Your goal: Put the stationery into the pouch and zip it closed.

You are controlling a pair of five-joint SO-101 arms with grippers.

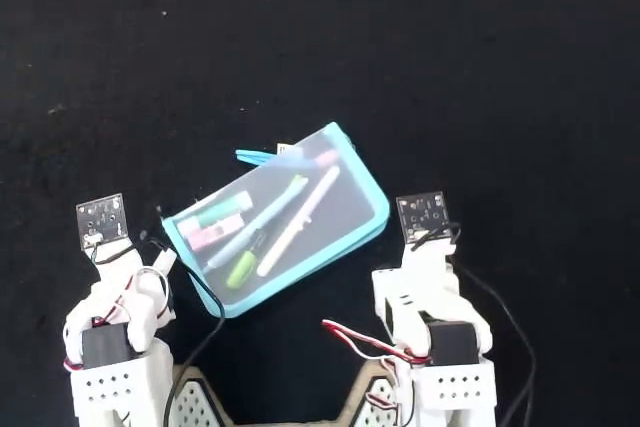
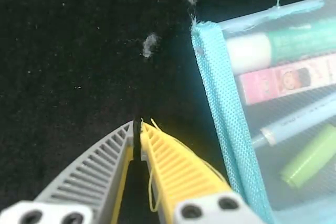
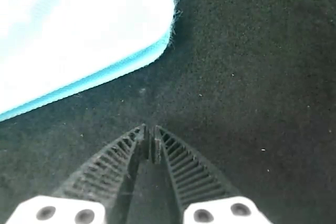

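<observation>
Found the pouch [image 1: 355,202] lying slantwise at the centre of the high view on the black table [image 1: 480,77]. Saw the stationery [image 1: 270,222] inside, behind its clear face: a green marker [image 1: 243,269], a white pen [image 1: 300,217] and a pink stick [image 1: 215,236]. Noted the left gripper [image 2: 139,128] pinched closed on nothing, just beside the pouch's teal edge. Noted the right gripper [image 3: 150,136] likewise closed and empty, near a pouch corner. Could not tell whether zipped.
</observation>
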